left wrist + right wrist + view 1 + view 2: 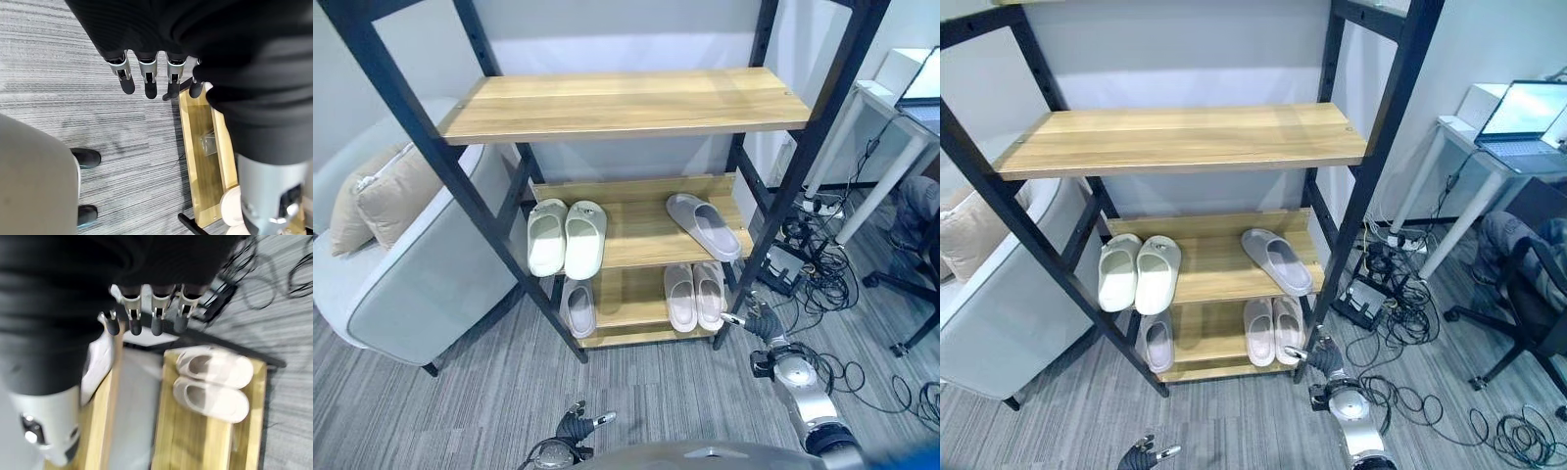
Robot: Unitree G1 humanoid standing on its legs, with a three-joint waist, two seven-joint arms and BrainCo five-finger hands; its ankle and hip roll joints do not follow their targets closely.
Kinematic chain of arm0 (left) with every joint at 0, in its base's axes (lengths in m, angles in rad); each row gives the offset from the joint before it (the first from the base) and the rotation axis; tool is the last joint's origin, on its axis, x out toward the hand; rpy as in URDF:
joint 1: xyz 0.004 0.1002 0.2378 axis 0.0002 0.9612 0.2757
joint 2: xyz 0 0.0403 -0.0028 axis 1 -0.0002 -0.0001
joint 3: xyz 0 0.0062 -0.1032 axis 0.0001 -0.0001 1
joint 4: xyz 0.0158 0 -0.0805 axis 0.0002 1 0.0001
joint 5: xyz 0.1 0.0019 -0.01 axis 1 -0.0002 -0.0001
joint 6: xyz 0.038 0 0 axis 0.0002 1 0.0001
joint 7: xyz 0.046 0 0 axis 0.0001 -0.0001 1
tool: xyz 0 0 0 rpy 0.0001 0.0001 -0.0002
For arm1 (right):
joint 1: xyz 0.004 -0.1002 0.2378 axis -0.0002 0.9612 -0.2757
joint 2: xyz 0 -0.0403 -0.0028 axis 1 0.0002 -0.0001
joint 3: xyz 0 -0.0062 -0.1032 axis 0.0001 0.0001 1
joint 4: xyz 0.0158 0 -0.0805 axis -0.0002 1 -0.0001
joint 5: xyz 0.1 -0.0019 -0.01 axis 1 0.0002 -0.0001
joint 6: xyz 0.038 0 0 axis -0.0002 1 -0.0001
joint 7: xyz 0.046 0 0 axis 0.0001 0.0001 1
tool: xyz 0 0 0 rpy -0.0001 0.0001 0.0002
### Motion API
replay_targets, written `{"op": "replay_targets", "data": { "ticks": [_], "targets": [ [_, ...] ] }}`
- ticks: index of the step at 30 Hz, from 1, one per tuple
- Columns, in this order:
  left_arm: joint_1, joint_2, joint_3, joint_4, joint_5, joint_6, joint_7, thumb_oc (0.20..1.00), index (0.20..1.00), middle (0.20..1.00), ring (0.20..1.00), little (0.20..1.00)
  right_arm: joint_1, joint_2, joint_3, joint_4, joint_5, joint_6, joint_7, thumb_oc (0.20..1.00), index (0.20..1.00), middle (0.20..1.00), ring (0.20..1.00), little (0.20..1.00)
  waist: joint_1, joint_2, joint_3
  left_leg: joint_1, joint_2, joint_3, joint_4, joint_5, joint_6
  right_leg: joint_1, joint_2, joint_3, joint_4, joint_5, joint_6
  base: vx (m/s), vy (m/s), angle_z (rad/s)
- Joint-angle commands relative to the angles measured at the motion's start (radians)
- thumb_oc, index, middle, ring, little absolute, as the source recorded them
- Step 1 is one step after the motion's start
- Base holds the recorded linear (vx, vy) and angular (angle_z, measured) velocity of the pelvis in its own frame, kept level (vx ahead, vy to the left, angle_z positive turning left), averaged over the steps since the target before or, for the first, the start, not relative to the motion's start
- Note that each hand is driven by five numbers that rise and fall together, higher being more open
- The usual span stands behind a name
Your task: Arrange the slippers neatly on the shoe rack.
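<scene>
Fingers [156,323] straight on my right hand [762,325], empty, beside the shoe rack [626,103]; left hand [146,78] fingers relaxed too. Grey slipper [703,225] lies askew, middle shelf.

Each robot hand has silver fingers with dark rounded tips; the right robot hand [756,322] joins a silver-grey jointed arm; the left robot hand [146,73] wears a dark ribbed cover.
</scene>
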Motion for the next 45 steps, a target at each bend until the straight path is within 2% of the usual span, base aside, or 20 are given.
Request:
{"op": "replay_targets", "data": {
  "ticks": [1,7,12,19,20,26,33,36,37,39,45],
  "targets": [
    [0.086,-0.017,-0.074,0.15,0.055,0.022,0.019,1.0,1.0,1.0,1.0,1.0,-0.065,0.056,0.01,-0.079,-0.014,-0.035,0.039,1.0,1.0,1.0,1.0,1.0,0.03,-0.049,-0.048,-0.006,0.022,-0.03,0.064,-0.074,0.014,0.018,-0.054,0.032,0.026,0.006,0.05,0.0,0.0,0.0],
    [0.088,-0.018,-0.084,0.17,0.065,0.03,0.015,1.0,1.0,1.0,1.0,1.0,-0.194,0.093,0.078,-0.105,-0.04,-0.007,0.043,1.0,1.0,1.0,1.0,1.0,0.056,-0.062,-0.057,0.002,0.025,-0.046,0.046,-0.066,0.015,0.026,-0.054,0.018,0.01,0.008,0.051,0.02,0.022,0.08],
    [0.087,-0.029,-0.107,0.176,0.076,0.033,0.012,1.0,1.0,1.0,1.0,1.0,-0.301,0.097,0.082,-0.082,-0.059,-0.029,-0.001,1.0,1.0,1.0,1.0,1.0,0.073,-0.069,-0.059,0.0,0.027,-0.054,0.041,-0.061,0.014,0.028,-0.053,0.01,0.008,0.007,0.053,0.01,0.019,0.09],
    [0.049,-0.042,-0.143,0.187,0.084,0.026,0.006,1.0,1.0,1.0,1.0,1.0,-0.573,0.034,0.017,0.076,-0.119,-0.087,-0.214,1.0,1.0,1.0,1.0,1.0,0.104,-0.079,-0.024,-0.062,0.029,-0.066,0.051,-0.046,0.013,-0.024,-0.053,-0.003,0.005,0.02,0.06,-0.06,0.015,0.07],
    [0.032,-0.041,-0.144,0.182,0.077,0.019,0.003,1.0,1.0,1.0,1.0,1.0,-0.645,-0.008,-0.01,0.136,-0.126,-0.103,-0.272,1.0,1.0,1.0,1.0,1.0,0.111,-0.079,-0.006,-0.097,0.023,-0.071,0.064,-0.043,0.014,-0.046,-0.055,-0.01,0.005,0.026,0.064,-0.15,0.005,0.14],
    [-0.001,-0.044,-0.132,0.179,0.04,0.001,-0.01,1.0,1.0,1.0,1.0,1.0,-0.798,-0.105,-0.035,0.268,-0.125,-0.116,-0.342,1.0,1.0,1.0,1.0,1.0,0.114,-0.077,0.042,-0.178,0.005,-0.082,0.11,-0.041,0.016,-0.103,-0.06,-0.019,0.009,0.039,0.07,-0.11,0.013,0.08],
    [-0.038,-0.051,-0.121,0.174,0.004,-0.012,-0.023,1.0,1.0,1.0,1.0,1.0,-0.941,-0.144,0.024,0.41,-0.172,-0.103,-0.413,1.0,1.0,1.0,1.0,1.0,0.107,-0.072,0.087,-0.234,-0.005,-0.078,0.134,-0.034,0.016,-0.156,-0.067,-0.013,0.028,0.043,0.074,-0.07,0.019,-0.01],
    [-0.074,-0.066,-0.109,0.155,-0.037,-0.017,-0.031,1.0,1.0,1.0,1.0,1.0,-1.09,-0.141,0.119,0.601,-0.24,-0.028,-0.496,1.0,1.0,1.0,1.0,1.0,0.099,-0.068,0.118,-0.263,-0.008,-0.068,0.143,-0.03,0.018,-0.189,-0.068,-0.003,0.041,0.046,0.076,-0.08,0.039,-0.05],
    [-0.075,-0.066,-0.108,0.155,-0.037,-0.017,-0.031,1.0,1.0,1.0,1.0,1.0,-1.092,-0.14,0.119,0.603,-0.24,-0.029,-0.497,1.0,1.0,1.0,1.0,1.0,0.098,-0.068,0.118,-0.264,-0.008,-0.068,0.143,-0.03,0.018,-0.189,-0.068,-0.003,0.041,0.045,0.076,-0.04,0.032,-0.11],
    [-0.087,-0.072,-0.103,0.138,-0.063,-0.026,-0.03,1.0,1.0,1.0,1.0,1.0,-1.161,-0.134,0.163,0.695,-0.264,0.011,-0.538,1.0,1.0,1.0,1.0,1.0,0.094,-0.067,0.134,-0.274,-0.011,-0.062,0.146,-0.027,0.019,-0.201,-0.067,0.004,0.048,0.044,0.077,-0.04,0.033,-0.04],
    [-0.102,-0.075,-0.088,0.115,-0.099,-0.034,-0.027,1.0,1.0,1.0,1.0,1.0,-1.222,-0.139,0.209,0.819,-0.276,0.036,-0.589,1.0,1.0,1.0,1.0,1.0,0.088,-0.066,0.148,-0.276,-0.01,-0.056,0.14,-0.023,0.02,-0.205,-0.067,0.011,0.047,0.041,0.078,0.0,0.026,-0.03]
  ]
}}
